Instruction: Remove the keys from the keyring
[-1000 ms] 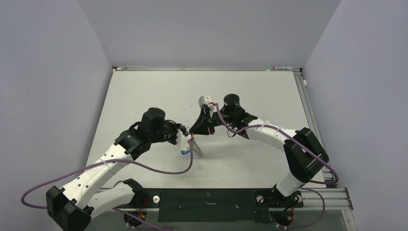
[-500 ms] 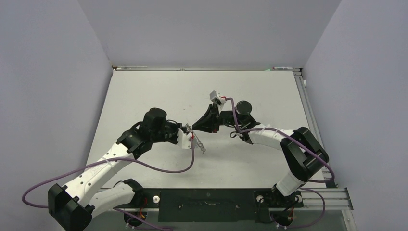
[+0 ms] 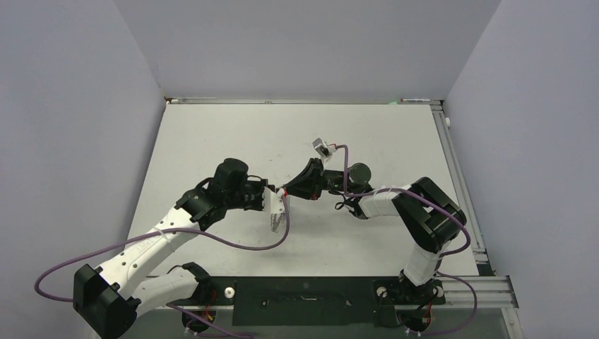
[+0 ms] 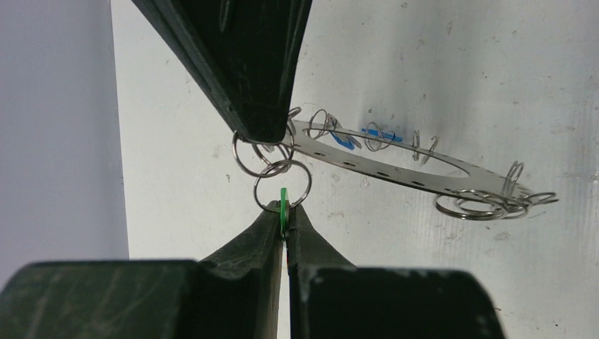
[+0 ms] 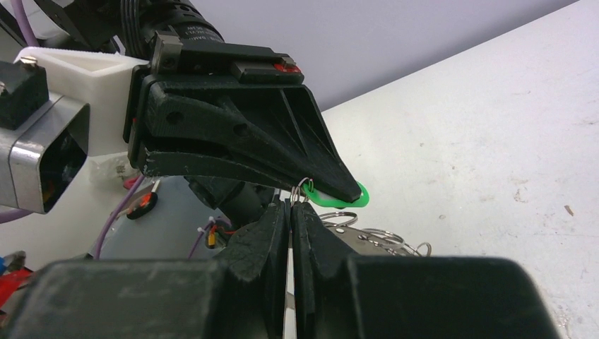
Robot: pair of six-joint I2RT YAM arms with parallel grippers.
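Both hands are black: the left hand [image 4: 285, 224] at the lower centre of the left wrist view, the right hand [image 4: 263, 127] reaching in from the top. A bright green tag [image 4: 283, 205] shows between the left one's fingers. The split rings [image 4: 281, 180] and the perforated metal strip [image 4: 395, 169] are silver, with blue tags [image 4: 378, 132] along the strip, right of centre. The surface [image 4: 494, 70] is off-white, speckled with faint grey scuffs. In the top view the arms [image 3: 141, 247] are white with black joints, trailed by purple cables [image 3: 240, 249].
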